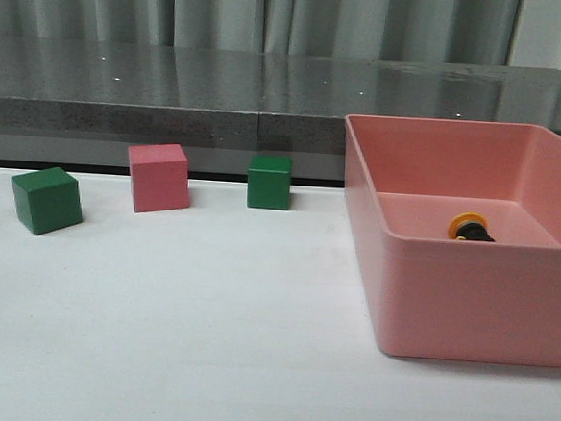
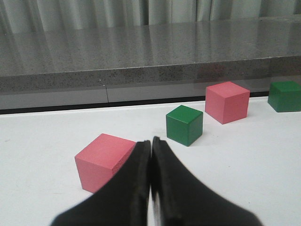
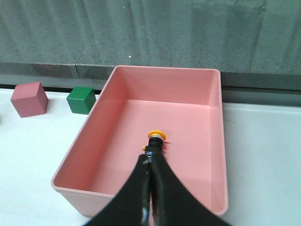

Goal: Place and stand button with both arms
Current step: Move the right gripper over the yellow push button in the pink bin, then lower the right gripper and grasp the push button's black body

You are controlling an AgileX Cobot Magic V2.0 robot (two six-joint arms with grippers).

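Right tool (image 3: 150, 165): fingers pressed together with no gap, nothing between them, poised above the pink bin (image 3: 214, 141); in its wrist view the tips overlap the base end of the button (image 3: 155, 140), but whether they touch it cannot be told. The button lies on its side on the bin floor, toward the middle, its yellow cap pointing to the far wall and its black body toward the near wall; in the front view only the cap and part of the body (image 1: 471, 228) show over the near rim. The bin (image 1: 467, 301) sits on the right part of the white table (image 1: 175, 338).

Left tool (image 2: 151, 155): fingers likewise closed, empty, well above the table just near of a pink cube (image 2: 104, 160). Beyond it stand a green cube (image 2: 184, 125), a second pink cube (image 2: 227, 101) and, farthest right, another green cube (image 2: 285, 96), all apart from one another.
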